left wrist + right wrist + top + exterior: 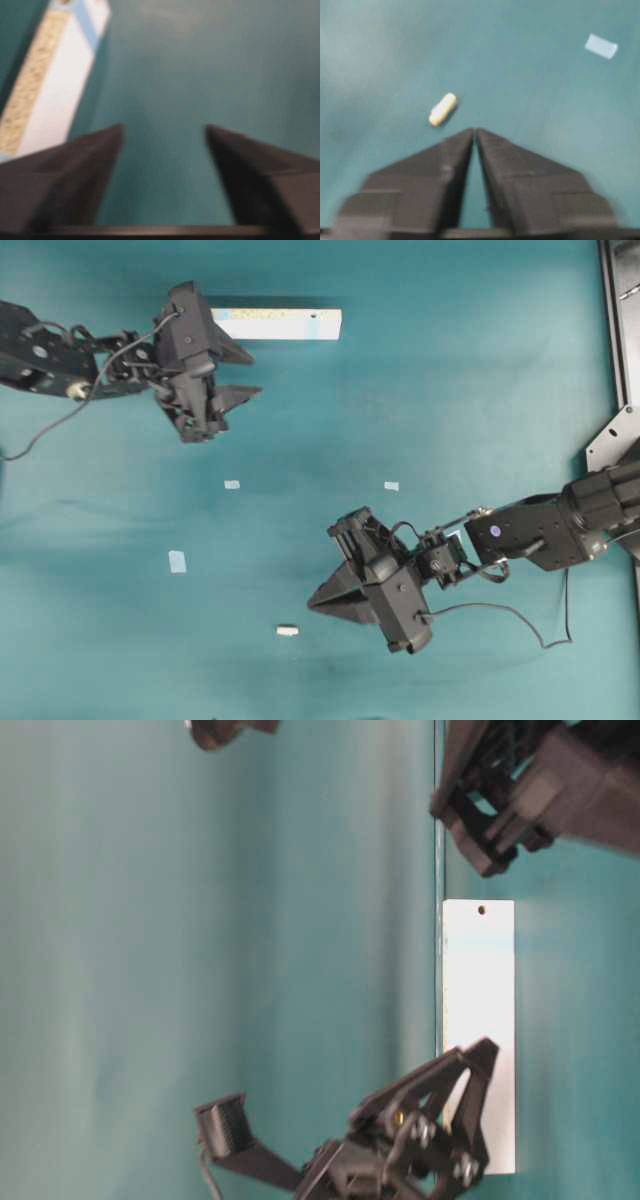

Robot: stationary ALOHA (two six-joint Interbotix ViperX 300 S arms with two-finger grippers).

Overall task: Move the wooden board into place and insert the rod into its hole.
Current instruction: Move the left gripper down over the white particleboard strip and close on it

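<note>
Wooden board [276, 323]: lies flat on the teal table [480, 390], one end just beside the left gripper [248, 372].
Left gripper: jaws spread wide, nothing between them.
Rod [442, 109]: on the table, well apart from the board, just ahead of the right gripper [475, 131].
Right gripper: fingertips together, clenched on nothing.

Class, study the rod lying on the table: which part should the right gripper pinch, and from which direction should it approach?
Pinch the rod across its middle, coming straight down. It lies flat and alone on bare table, tilted diagonally in the wrist view, so the right gripper, fingertips now together, must open and turn to straddle its short width.
</note>
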